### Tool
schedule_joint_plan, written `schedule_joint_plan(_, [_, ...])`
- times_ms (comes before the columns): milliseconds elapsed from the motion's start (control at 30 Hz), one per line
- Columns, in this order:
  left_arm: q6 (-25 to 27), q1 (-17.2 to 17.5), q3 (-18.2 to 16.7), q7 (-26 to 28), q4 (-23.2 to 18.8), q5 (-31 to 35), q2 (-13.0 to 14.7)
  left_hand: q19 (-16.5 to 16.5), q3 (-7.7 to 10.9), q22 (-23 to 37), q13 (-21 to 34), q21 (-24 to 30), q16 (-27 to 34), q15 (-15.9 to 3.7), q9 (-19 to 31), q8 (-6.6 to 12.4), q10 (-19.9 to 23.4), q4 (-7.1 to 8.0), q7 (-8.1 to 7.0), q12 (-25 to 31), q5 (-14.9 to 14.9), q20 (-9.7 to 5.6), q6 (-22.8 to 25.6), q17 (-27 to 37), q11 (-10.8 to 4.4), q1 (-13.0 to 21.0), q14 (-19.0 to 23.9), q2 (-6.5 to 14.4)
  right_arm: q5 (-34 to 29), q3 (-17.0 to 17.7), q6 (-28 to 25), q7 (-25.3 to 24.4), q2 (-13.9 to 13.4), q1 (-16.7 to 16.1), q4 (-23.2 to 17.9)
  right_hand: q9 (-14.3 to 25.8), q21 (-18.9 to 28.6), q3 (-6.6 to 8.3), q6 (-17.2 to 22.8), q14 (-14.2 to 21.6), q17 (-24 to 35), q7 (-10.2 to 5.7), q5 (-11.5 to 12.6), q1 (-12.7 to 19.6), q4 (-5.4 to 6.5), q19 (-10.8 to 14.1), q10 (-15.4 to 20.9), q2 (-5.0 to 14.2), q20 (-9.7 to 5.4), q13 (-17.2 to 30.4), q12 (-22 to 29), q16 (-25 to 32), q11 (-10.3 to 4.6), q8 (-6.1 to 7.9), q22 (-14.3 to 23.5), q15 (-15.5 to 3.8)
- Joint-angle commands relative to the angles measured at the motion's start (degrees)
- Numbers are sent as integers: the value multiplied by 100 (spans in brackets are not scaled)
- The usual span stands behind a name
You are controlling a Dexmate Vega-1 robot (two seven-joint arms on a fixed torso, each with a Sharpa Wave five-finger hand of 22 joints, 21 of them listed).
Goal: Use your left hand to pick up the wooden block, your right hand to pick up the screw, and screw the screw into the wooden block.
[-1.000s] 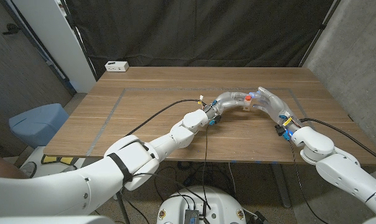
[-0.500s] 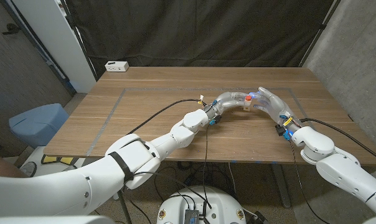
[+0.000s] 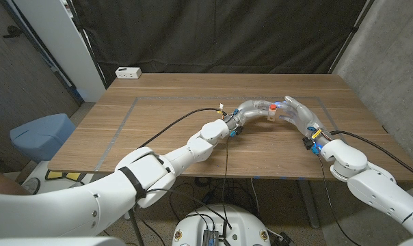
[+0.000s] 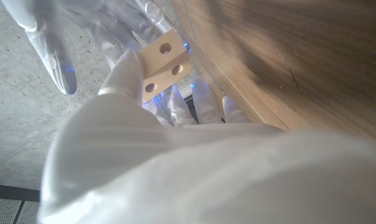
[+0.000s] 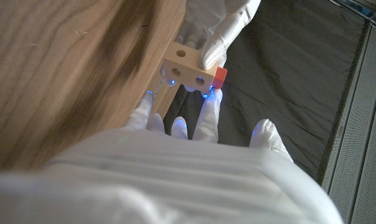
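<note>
The block (image 3: 271,111) is held up over the table (image 3: 158,130) by the left hand (image 3: 251,109), pinched between its fingers, with the right hand (image 3: 295,111) brought up against it from the other side. In the right wrist view the block (image 5: 187,71) is seen with a red piece (image 5: 220,77), judged to be the screw, pressed at its end by the right hand's fingertips (image 5: 211,96); the screw is not gripped there, as the right hand is still open. A slip is the main risk: if the screw is tilted off the hole's axis, it may be jammed or knocked loose and dropped onto the table. The block could also be twisted out of the left hand's light pinch by the turning force. The block (image 4: 165,65) is pale, smooth wood, box-shaped with sharp edges and round drilled holes on two faces. The hands are covered in glossy white gloves, likely slick on wood. The table is matte, brown and grained.
</note>
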Motion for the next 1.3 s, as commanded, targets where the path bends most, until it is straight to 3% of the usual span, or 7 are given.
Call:
schedule_joint_plan(33, [23,16,-10,-13,3,-13,5,30,336,14,573,31,13,-441,25,26,115,316,350,388,28,25,542,8,-53,-289,50,354,-22,29,-46,-91,-9,-58,-83,30,27,-21,108,44,21,23,32,-35,-6,27,65,27,-15,11,41,21,12,55,28,14])
schedule_joint_plan(1300, [4,-13,-22,-43,119,-36,-33,32,340,14,570,32,10,-438,24,28,126,317,344,392,30,10,552,7,-51,-301,51,350,-102,146,-23,-252,35,-276,-212,24,54,25,689,243,9,126,41,34,-42,175,437,69,-48,8,94,58,-70,220,26,-65])
